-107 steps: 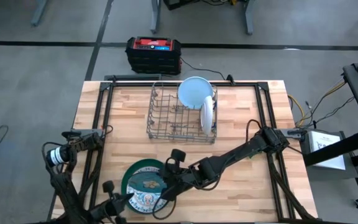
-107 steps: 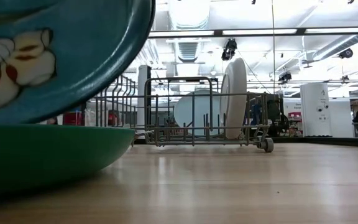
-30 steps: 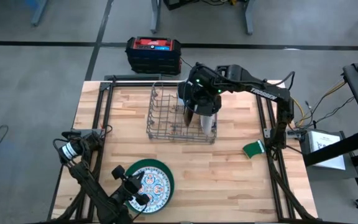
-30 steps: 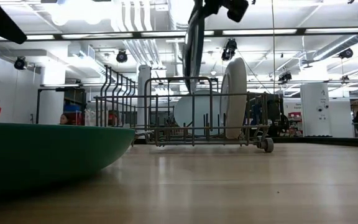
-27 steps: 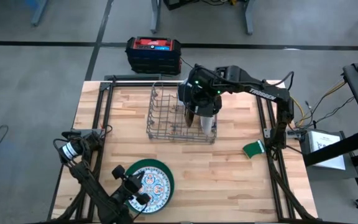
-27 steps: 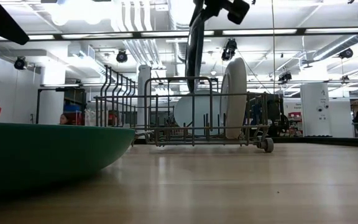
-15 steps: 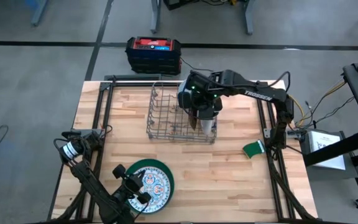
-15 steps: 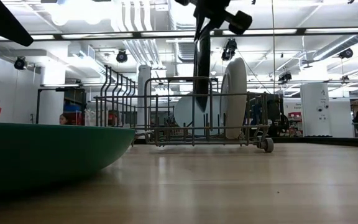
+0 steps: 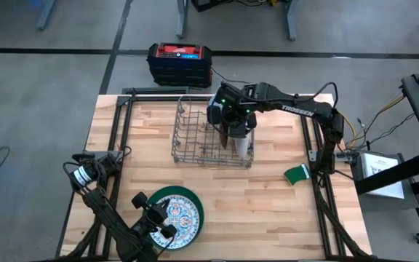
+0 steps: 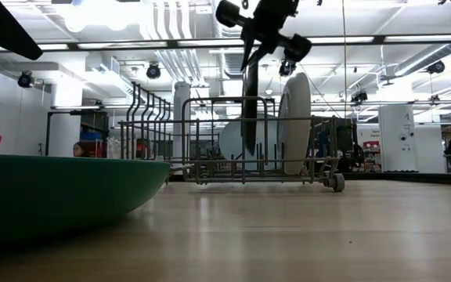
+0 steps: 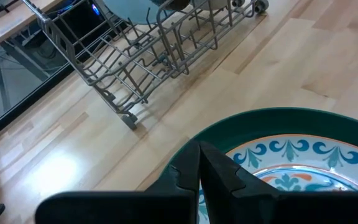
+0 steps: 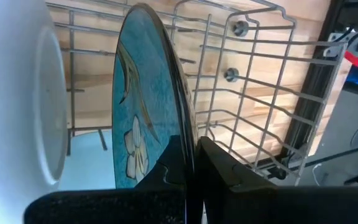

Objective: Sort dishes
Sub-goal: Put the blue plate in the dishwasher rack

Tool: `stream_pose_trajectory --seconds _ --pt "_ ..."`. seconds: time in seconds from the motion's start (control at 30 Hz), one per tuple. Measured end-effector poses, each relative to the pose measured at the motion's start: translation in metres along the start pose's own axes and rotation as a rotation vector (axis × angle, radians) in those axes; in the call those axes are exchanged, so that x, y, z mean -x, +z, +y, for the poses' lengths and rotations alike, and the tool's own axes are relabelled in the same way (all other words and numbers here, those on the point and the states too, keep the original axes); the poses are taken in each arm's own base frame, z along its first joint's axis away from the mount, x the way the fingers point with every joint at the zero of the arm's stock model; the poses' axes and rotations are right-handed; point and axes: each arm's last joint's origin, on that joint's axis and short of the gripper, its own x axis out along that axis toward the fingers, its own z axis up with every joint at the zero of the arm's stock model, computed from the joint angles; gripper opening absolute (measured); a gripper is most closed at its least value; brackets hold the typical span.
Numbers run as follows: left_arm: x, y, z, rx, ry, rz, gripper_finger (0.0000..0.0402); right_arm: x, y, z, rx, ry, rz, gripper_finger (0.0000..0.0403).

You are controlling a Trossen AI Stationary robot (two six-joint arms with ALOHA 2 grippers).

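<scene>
Pale wooden worktop [image 9: 282, 204] carries a grey wire rack [image 9: 202, 138] at its far middle, where a teal round plate with a light flower motif [image 12: 145, 106] is clamped upright by the right gripper's fingers [image 12: 229, 171], beside a white round plate [image 9: 244, 133]. Near left, the left gripper [image 11: 199, 163] is closed on nothing above a patterned plate [image 9: 179, 218] lying in a dark green dish [image 11: 278, 118].

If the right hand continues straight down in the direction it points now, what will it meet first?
The right hand points down into the grey wire rack, shut on the teal plate, held on edge. Most likely the plate's lower rim meets the rack's bottom wires first, beside the white plate; the depth is hard to judge.
</scene>
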Motion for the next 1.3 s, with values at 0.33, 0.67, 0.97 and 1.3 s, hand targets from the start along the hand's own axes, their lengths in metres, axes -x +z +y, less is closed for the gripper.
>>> stream_pose_trajectory --seconds 0.33,0.67,0.97,1.3 --pt "-0.001 0.001 0.000 0.008 0.003 0.001 0.0000 -0.016 -0.001 0.005 0.013 0.006 0.000 0.0005" --pt "-0.001 0.001 0.000 0.007 0.004 0.002 0.0000 -0.025 -0.001 0.008 0.040 0.016 -0.003 0.0006" --pt "-0.001 0.001 0.000 0.008 0.006 0.009 0.0000 -0.025 -0.001 0.008 0.038 0.012 -0.006 0.0007" --pt "-0.002 0.002 0.000 0.008 0.007 0.009 0.0000 -0.036 0.000 0.012 0.033 0.007 -0.017 0.0008"
